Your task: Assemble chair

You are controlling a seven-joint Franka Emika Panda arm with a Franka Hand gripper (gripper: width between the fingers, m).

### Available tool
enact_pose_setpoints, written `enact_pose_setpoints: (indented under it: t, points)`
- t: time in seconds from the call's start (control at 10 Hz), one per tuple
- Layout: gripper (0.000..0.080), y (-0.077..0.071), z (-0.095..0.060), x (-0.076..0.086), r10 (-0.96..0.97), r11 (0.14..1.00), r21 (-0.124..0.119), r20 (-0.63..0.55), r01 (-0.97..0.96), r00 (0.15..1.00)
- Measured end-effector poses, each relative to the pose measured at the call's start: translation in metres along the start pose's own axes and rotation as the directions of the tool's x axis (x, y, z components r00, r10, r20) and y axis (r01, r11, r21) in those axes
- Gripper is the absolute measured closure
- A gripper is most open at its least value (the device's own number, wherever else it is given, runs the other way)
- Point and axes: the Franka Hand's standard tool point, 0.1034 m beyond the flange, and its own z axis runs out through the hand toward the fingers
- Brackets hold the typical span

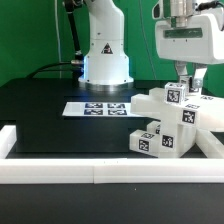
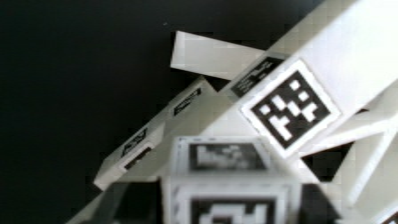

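At the top of the white chair assembly (image 1: pixel 168 122), the gripper (image 1: pixel 185 84) comes straight down from above, its two fingers (image 1: pixel 178 78) drawn close together at the uppermost tagged piece (image 1: pixel 177 96). The jaws stand nearly closed; whether they actually clamp that piece or only touch it cannot be told for sure from the exterior view, but in the wrist view the dark fingers show at the bottom, on either side of a tagged block. That wrist view is filled with the chair's white slabs (image 2: pixel 302 75) and a large black-and-white tag (image 2: pixel 290 105), tilted across the frame, with a further blurred tag (image 2: pixel 221 156) on a block nearer the camera.

The chair assembly stands on the black table (image 1: pixel 40 115), just behind the long white border rail (image 1: pixel 60 167) that runs along the table's near edge. Toward the exterior view's left of the chair, near it but apart, the marker board (image 1: pixel 97 108) lies flat on the table. Behind the marker board rises the arm's white base (image 1: pixel 105 55).
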Motion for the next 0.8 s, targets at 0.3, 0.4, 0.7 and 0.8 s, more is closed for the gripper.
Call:
enact_pose_setpoints:
  t: [0.3, 0.4, 0.7, 0.8]
  points:
    - [0.0185, -0.0012, 0.0000, -0.0042, -0.152, 0.988, -0.010, 0.007, 0.152, 0.988]
    - [0.0161, -0.0012, 0.0000, -0.0045, -0.271, 0.963, -0.010, 0.007, 0.271, 0.963]
    - [0.0151, -0.0003, 0.0020, -0.0046, -0.543, 0.839, -0.013, 0.008, 0.544, 0.839]
    - [0.0151, -0.0002, 0.0021, -0.0045, -0.569, 0.822, -0.013, 0.009, 0.569, 0.822]
